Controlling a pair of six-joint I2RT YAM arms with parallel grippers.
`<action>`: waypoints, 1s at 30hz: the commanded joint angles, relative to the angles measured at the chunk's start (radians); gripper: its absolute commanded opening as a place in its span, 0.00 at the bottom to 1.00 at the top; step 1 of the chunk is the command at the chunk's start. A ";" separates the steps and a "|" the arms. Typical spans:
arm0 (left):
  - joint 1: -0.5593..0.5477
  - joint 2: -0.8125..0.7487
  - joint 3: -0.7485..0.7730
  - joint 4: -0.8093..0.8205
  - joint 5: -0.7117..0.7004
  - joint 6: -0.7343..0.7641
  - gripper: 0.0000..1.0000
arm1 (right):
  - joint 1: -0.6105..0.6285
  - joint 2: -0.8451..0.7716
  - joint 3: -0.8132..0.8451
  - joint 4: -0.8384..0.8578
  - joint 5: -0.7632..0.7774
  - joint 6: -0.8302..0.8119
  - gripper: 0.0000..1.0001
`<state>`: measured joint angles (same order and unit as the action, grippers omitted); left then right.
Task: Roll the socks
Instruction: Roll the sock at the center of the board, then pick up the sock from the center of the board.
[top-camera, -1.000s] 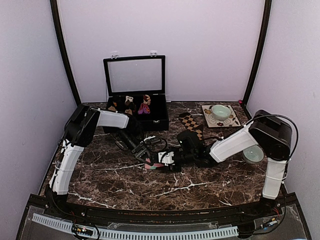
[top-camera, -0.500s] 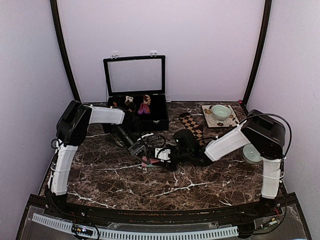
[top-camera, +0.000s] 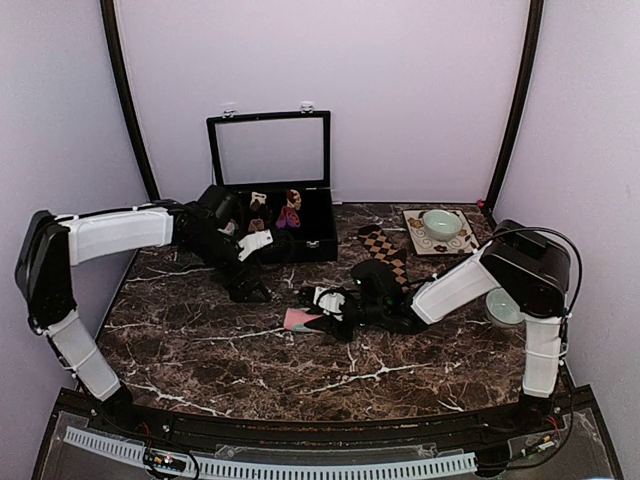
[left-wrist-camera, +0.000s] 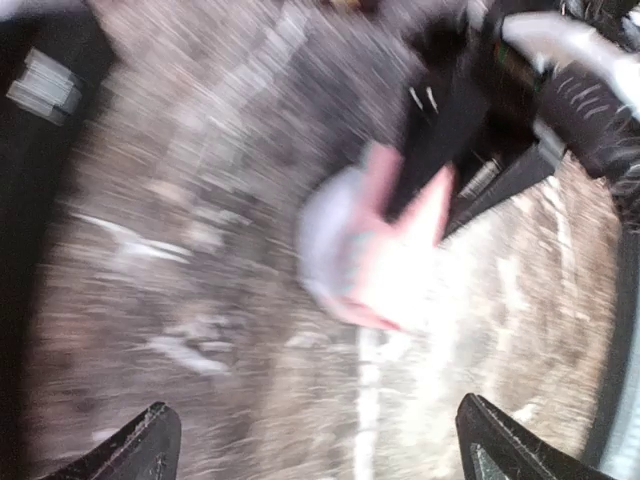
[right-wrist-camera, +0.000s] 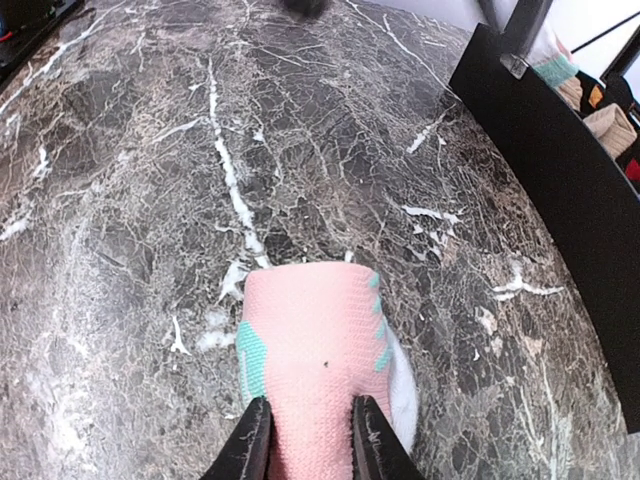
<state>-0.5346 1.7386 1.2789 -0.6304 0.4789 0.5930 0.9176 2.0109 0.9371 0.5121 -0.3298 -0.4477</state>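
Pinching pink sock (right-wrist-camera: 310, 350) at its near end: right gripper (right-wrist-camera: 305, 445), sock's long axis running straight out from the jaws; left gripper (top-camera: 248, 290) spread, empty, farther off

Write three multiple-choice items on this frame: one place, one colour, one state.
1. The checked sock lies: A) on the table, right of the black box; B) inside the box; C) off the table.
2. The pink sock has accents of: A) yellow; B) red; C) mint green.
3. The right gripper is: A) open and empty; B) shut on the pink sock; C) out of view.

A: the top view shows it flat on the marble beside the box.
C: mint patches show in the right wrist view.
B: its fingers press both sides of the sock.
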 joint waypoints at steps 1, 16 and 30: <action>0.020 -0.229 -0.178 0.435 -0.280 -0.114 0.99 | -0.008 0.079 -0.077 -0.310 -0.028 0.135 0.19; -0.161 -0.167 -0.323 0.378 -0.094 0.241 0.82 | -0.051 0.130 -0.052 -0.256 -0.291 0.431 0.15; -0.294 0.066 -0.247 0.583 -0.280 0.329 0.79 | -0.088 0.169 -0.065 -0.229 -0.372 0.495 0.13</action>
<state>-0.8124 1.7832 1.0279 -0.1188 0.2749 0.8635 0.8230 2.0766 0.9565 0.5636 -0.6830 -0.0059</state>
